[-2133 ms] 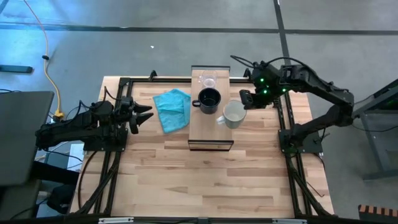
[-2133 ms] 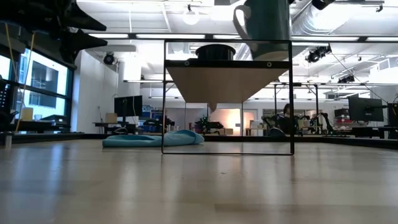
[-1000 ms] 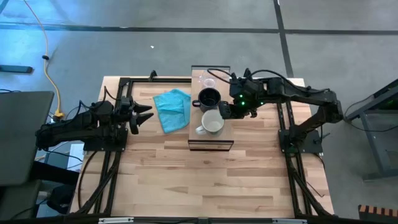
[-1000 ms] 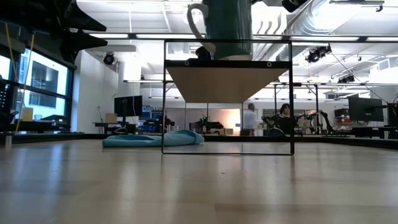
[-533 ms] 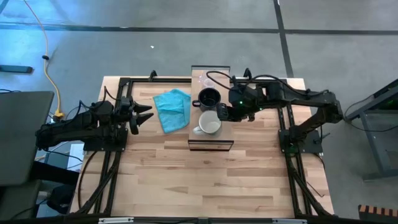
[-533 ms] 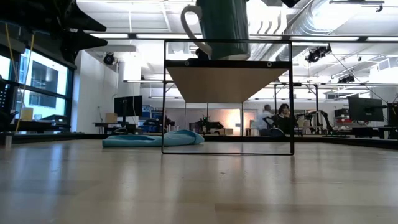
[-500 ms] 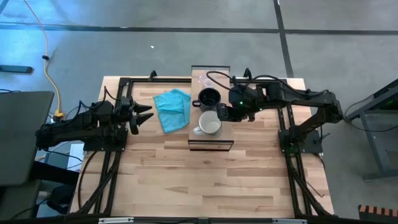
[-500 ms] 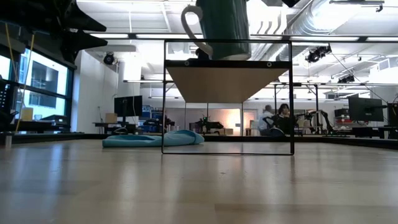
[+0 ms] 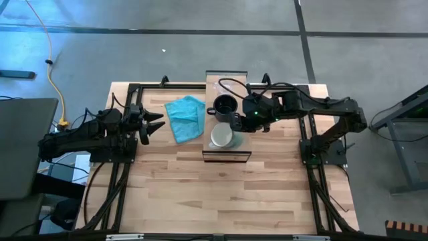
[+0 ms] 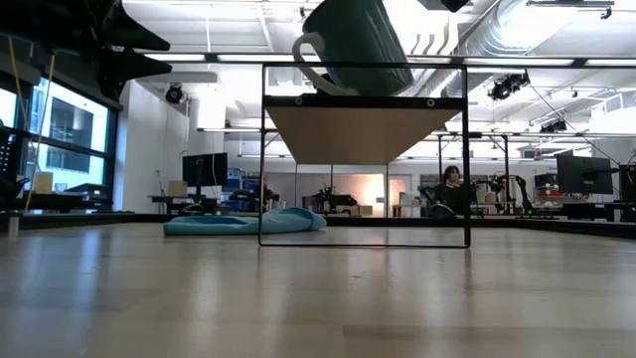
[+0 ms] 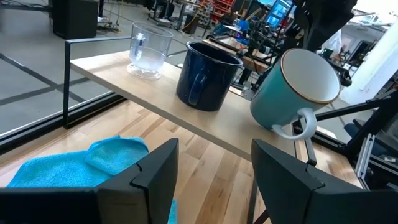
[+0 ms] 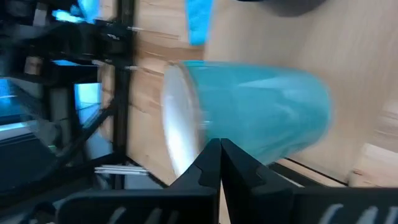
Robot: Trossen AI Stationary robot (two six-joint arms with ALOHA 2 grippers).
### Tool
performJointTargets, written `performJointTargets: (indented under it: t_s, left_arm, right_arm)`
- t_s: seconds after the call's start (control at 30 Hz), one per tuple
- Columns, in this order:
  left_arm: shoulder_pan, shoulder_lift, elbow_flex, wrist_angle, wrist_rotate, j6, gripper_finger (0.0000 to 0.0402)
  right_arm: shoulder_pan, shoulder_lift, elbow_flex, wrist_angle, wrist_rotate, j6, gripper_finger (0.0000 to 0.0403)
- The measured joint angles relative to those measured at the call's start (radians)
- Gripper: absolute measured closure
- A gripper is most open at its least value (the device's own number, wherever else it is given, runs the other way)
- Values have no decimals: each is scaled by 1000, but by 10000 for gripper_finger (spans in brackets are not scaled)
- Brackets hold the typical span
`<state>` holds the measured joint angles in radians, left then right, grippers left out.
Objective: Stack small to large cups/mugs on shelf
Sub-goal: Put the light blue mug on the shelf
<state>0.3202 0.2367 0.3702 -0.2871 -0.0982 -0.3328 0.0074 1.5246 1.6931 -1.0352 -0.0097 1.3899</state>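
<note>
On the light-wood shelf (image 9: 227, 153) a clear glass cup (image 9: 224, 87) stands at the far end. A black handled mug (image 9: 225, 106) stands behind the shelf's middle. My right gripper (image 9: 238, 124) is shut and empty beside the larger mug (image 9: 222, 137), teal outside and white inside, over the shelf's near half. That mug is tilted, its mouth toward the table's left (image 11: 292, 93). My left gripper (image 9: 159, 124) is open and empty over the table's left side, beside a teal cloth (image 9: 185, 117). My right gripper is outside the larger mug, at its wall near the rim (image 11: 331, 73), on the side opposite the handle (image 11: 297, 129); its own fingers (image 12: 208, 167) hide the exact contact. The mug is tilted, handle lowest. Whether its base touches the shelf I cannot tell.
The shelf's thin dark frame (image 10: 264, 149) stands on the table with open space under it. The teal cloth lies on the table just left of the shelf. Dark arm frames run along the left and right table edges. People show in the room behind.
My right gripper has gone a little toward the table's left over the shelf and has turned. The larger mug, upright a second ago, is now tipped with its mouth toward the left and its handle lower. It stays outside the shut fingers.
</note>
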Motion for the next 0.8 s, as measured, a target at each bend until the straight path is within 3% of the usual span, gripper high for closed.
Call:
performJointTargets:
  t_s: [0.23, 0.4, 0.47, 0.6, 0.8]
  left_arm:
    - [0, 0, 0, 7, -15, -1, 211]
    - [0, 33, -11, 184, -109, -103, 211]
    - [0, 89, -29, 197, -84, -155, 212]
    - [0, 273, -51, 350, 84, -203, 222]
    - [1, 522, -50, 547, 46, -223, 235]
  right_arm:
    - [0, 2, 0, -57, -2, 9, 402]
    - [-7, 2, 0, -131, -33, 9, 402]
    - [-13, 9, 0, -142, -39, 2, 402]
    - [-25, 26, -1, -188, -24, -25, 403]
    - [-36, 54, -1, -187, -16, -90, 403]
